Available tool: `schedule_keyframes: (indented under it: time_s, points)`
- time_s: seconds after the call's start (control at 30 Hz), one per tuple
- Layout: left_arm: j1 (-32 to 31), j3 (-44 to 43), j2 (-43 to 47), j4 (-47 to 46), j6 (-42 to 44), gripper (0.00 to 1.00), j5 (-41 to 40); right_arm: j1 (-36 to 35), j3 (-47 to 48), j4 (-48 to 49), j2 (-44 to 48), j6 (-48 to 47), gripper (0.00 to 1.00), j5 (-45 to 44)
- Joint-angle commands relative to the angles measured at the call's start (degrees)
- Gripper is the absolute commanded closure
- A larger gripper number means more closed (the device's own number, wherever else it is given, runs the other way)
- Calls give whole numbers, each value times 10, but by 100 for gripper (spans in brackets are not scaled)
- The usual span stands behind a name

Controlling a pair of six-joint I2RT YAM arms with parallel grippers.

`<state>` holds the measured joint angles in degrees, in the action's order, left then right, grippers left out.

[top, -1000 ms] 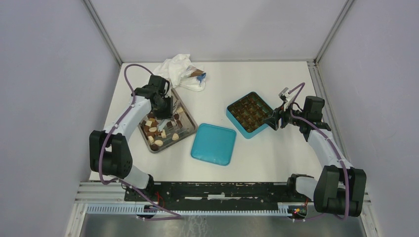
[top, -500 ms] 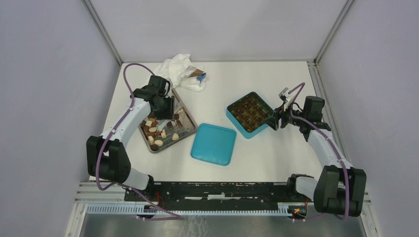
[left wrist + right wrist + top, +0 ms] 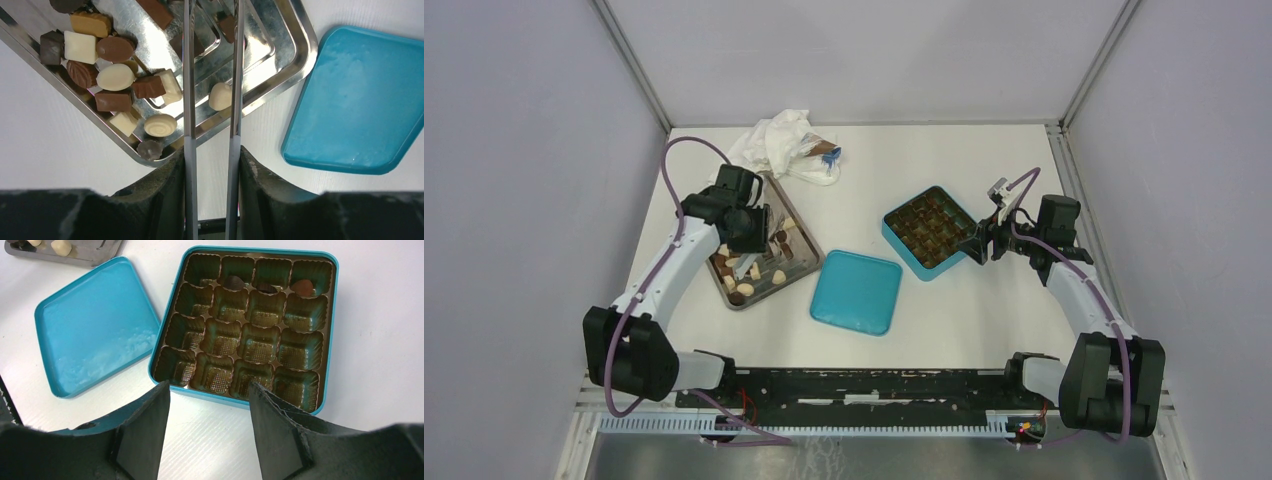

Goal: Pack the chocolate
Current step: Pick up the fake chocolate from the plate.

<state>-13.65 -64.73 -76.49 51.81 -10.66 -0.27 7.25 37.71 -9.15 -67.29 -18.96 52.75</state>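
The chocolate (image 3: 115, 77) lies as several dark, mid-brown and cream pieces in a steel tray (image 3: 295, 55) at the table's left (image 3: 799, 262). My left gripper (image 3: 211, 155) hangs over that tray (image 3: 749, 235), shut on a pair of metal tweezers (image 3: 189, 100). The tweezers' arms stand slightly apart, with a cream heart-shaped piece (image 3: 220, 96) lying between them; their tips are out of view. The teal box (image 3: 260, 250) sits open at the right (image 3: 929, 232), with three pieces (image 3: 267, 288) in its far row of cups. My right gripper (image 3: 209, 390) waits open and empty at the box's near edge (image 3: 977, 247).
The box's teal lid (image 3: 856, 291) lies upside down between tray and box (image 3: 95, 335). A crumpled white cloth with a brown and blue wrapper (image 3: 784, 140) sits at the back, just behind the tray. Grey walls close in both sides.
My left wrist has shifted a little left and nearer over the tray, and its elbow has swung outward. The right arm has not moved.
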Motion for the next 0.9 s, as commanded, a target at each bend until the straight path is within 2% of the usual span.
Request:
schedule_keyframes:
  time_s: [0.0, 0.87]
  points:
    - [-4, 11, 9, -3, -17, 57, -13, 2, 24, 5, -1, -9, 35, 14]
    - [-21, 39, -5, -10, -31, 56, -23, 2, 24, 4, -1, -10, 35, 16]
